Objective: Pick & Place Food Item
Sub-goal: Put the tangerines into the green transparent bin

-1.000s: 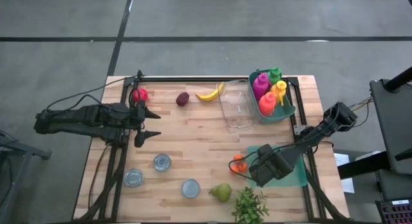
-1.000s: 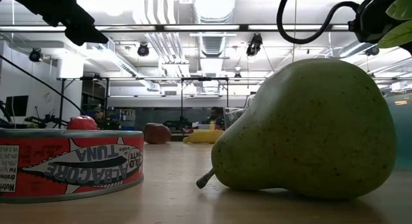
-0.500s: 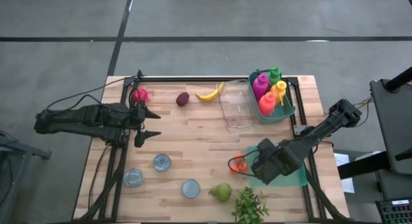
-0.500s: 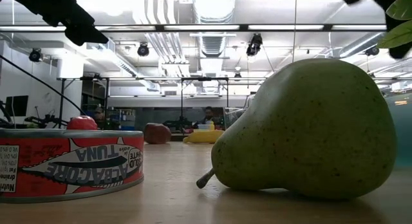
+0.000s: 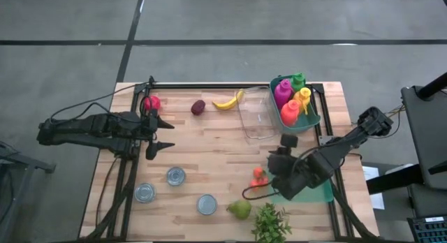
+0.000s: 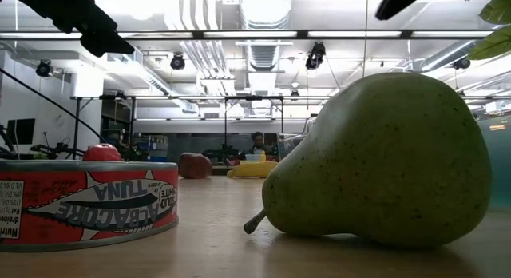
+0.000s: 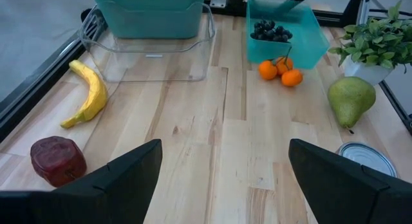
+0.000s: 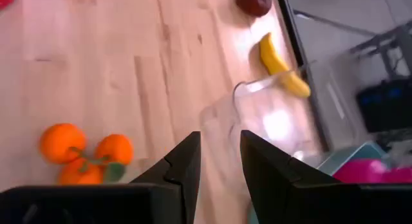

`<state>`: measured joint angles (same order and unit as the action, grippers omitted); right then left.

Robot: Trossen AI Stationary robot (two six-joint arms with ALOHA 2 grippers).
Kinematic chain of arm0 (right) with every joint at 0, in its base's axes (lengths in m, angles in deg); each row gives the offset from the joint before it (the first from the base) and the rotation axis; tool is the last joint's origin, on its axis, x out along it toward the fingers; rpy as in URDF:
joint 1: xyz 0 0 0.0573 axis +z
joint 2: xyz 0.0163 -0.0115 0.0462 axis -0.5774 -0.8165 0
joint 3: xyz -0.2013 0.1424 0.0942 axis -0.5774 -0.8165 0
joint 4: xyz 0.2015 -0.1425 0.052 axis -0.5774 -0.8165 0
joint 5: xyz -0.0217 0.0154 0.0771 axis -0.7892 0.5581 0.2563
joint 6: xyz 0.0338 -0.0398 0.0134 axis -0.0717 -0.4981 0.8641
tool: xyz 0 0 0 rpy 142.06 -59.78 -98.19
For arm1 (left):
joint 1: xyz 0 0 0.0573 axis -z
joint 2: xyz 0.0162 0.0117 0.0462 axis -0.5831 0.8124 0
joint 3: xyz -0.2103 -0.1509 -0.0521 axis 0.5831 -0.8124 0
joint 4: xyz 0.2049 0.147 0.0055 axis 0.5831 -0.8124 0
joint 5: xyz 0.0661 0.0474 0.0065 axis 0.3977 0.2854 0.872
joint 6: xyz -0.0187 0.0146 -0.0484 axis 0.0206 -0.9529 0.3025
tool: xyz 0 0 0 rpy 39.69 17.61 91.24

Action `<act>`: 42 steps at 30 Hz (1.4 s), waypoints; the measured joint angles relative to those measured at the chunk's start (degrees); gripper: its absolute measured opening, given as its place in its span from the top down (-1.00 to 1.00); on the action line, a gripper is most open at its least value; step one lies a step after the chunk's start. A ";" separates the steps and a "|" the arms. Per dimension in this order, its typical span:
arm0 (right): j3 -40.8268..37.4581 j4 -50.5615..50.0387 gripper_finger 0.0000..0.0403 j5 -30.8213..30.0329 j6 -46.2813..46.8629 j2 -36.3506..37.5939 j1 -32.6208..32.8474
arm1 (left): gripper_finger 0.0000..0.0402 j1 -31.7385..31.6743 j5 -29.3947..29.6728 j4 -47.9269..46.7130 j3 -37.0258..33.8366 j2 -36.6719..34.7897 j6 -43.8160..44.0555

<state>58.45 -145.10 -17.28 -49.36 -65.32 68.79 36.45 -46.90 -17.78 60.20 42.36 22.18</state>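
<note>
A cluster of small oranges (image 5: 258,177) (image 8: 87,153) with green leaves lies on the wooden table, right of centre. My right gripper (image 5: 277,158) (image 8: 220,161) hangs above and just beyond them. It slants down toward the banana (image 8: 283,69) and is open by a narrow gap with nothing in it. My left gripper (image 5: 166,135) (image 7: 225,147) waits open at the table's left side, above the wood. A green pear (image 5: 239,209) (image 6: 383,162) lies on its side near the front edge.
A clear container (image 5: 257,114) and a teal bin of bottles (image 5: 297,103) stand at the far right. A teal tray with blueberries (image 7: 283,31) sits under my right arm. Three cans (image 5: 176,176), a plant (image 5: 271,223), a dark red fruit (image 5: 198,107) and a red apple (image 5: 151,102) are spread about.
My right gripper has risen from beside the oranges and drawn a little toward the table's far edge, rolling strongly about its own pointing line. The oranges have stayed on the table where they were.
</note>
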 joint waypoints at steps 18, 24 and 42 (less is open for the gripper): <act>-2.24 21.48 0.47 7.96 -30.87 0.35 -12.49 | -0.71 0.01 0.00 -0.02 0.00 -0.01 0.00; -2.75 25.51 0.46 16.53 -30.49 0.26 -13.83 | -0.71 0.00 0.00 0.01 0.00 0.00 0.00; -2.84 17.50 0.46 36.70 -15.18 -7.67 -13.59 | -0.71 0.00 0.00 -0.02 0.00 0.04 0.00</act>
<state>55.60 -127.60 19.42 -64.54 -73.00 55.20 36.45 -46.90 -17.79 60.20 42.39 22.18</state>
